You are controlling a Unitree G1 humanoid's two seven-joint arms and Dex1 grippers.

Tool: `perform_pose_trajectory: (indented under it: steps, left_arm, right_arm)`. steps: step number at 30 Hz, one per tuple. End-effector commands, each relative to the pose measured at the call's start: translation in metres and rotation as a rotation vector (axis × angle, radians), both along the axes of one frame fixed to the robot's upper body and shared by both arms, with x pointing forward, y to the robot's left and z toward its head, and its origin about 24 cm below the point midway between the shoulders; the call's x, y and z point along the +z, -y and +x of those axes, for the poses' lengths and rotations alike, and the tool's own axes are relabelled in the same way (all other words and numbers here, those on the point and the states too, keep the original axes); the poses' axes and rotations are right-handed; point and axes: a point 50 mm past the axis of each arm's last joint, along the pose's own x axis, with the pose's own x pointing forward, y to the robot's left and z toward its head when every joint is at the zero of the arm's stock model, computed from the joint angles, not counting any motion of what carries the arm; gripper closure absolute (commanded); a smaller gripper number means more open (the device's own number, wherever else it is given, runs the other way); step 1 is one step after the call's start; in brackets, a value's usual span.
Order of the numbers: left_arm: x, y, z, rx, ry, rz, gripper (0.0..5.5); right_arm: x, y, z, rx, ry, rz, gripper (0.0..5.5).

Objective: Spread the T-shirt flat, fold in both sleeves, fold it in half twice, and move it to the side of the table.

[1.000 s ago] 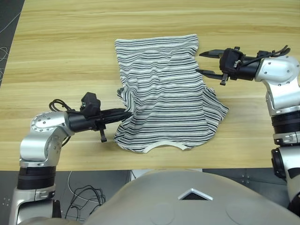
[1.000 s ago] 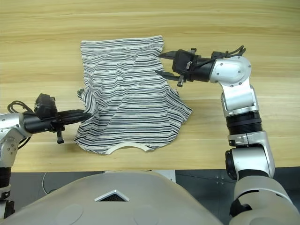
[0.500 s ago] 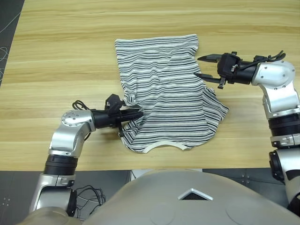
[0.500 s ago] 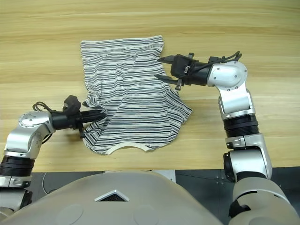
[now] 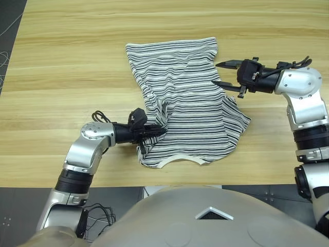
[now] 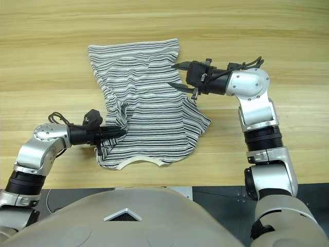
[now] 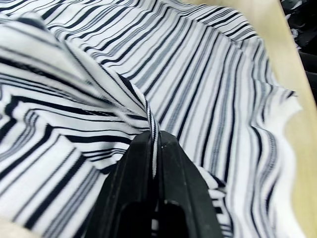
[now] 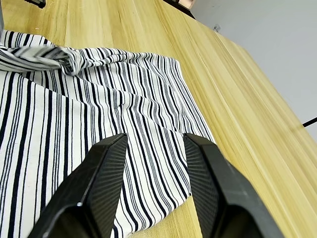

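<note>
Across the middle of the pale, wood-grain table point(image 5: 72, 56), a black-and-white striped fabric T-shirt point(image 5: 185, 98), only partly spread. Runs lengthwise from near to far, leaning a little to the left toward the far end. White-edged neckline point(image 5: 167, 163) at the near end, pointing toward the robot; straight hem point(image 5: 172, 46) at the far end. Right side mostly flat, with a rumpled sleeve point(image 5: 240, 119) jutting out to the right toward the near end. Left side bunched and raised into a ridge, drawn in over the body of the garment.

Left gripper point(image 5: 160, 130) low at the near left of the garment, pointing right. Clamped tight on a raised fold of the striped cloth. In the left wrist view, black fingers point(image 7: 124, 188) pressed together, with the fold pinched up between them.

Right gripper point(image 5: 220, 73) at the right edge of the garment, toward its far end, pointing left. Fingers point(image 8: 99, 188) spread apart with nothing held between them, poised over the striped cloth just inside its right edge. Cannot tell whether touching the cloth or just above it.
</note>
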Motion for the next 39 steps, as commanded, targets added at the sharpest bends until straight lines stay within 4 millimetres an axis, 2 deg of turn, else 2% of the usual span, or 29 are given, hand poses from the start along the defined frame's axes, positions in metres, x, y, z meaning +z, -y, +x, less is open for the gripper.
perform_pose_trajectory:
  steps: [1,6,12,20,21,25,27,29,32,34,39]
  left_arm:
    - [-0.002,0.000,0.004,0.019,-0.004,0.030,4.77]
    - [0.007,0.007,0.005,0.034,0.006,-0.020,4.11]
    - [0.029,0.024,-0.005,0.040,-0.057,-0.170,4.11]
    - [0.031,0.025,-0.020,0.042,-0.101,-0.178,4.11]
    - [0.034,0.021,-0.020,0.050,-0.091,-0.185,4.11]
    - [0.091,-0.021,-0.017,0.088,0.087,-0.347,4.11]
    - [0.115,-0.043,-0.016,0.132,0.176,-0.372,4.11]
    - [0.123,-0.061,-0.016,0.190,0.213,-0.345,4.11]
    - [0.105,-0.077,-0.019,0.245,0.227,-0.133,4.11]
    - [0.088,-0.072,-0.029,0.184,0.232,0.018,4.11]
    - [0.060,-0.061,-0.045,0.041,0.313,0.269,4.11]
  right_arm:
    - [-0.002,0.000,-0.001,0.001,0.006,-0.012,3.41]
    - [-0.004,0.000,-0.002,0.001,0.003,-0.014,3.41]
    - [-0.004,0.000,-0.001,0.003,0.003,-0.015,3.41]
    - [-0.002,0.000,-0.001,-0.001,0.011,-0.018,3.41]
    - [-0.002,0.001,-0.001,0.000,0.013,-0.019,3.41]
    - [0.014,0.016,0.009,-0.116,-0.059,0.127,3.41]
    - [0.020,0.030,0.016,-0.177,-0.097,0.163,3.41]
    - [0.023,0.042,0.019,-0.217,-0.102,0.155,3.41]
    - [0.028,0.054,0.017,-0.235,-0.093,0.127,3.41]
    - [0.031,0.059,0.015,-0.240,-0.085,0.115,3.41]
    - [0.034,0.059,0.012,-0.228,-0.072,0.110,3.41]
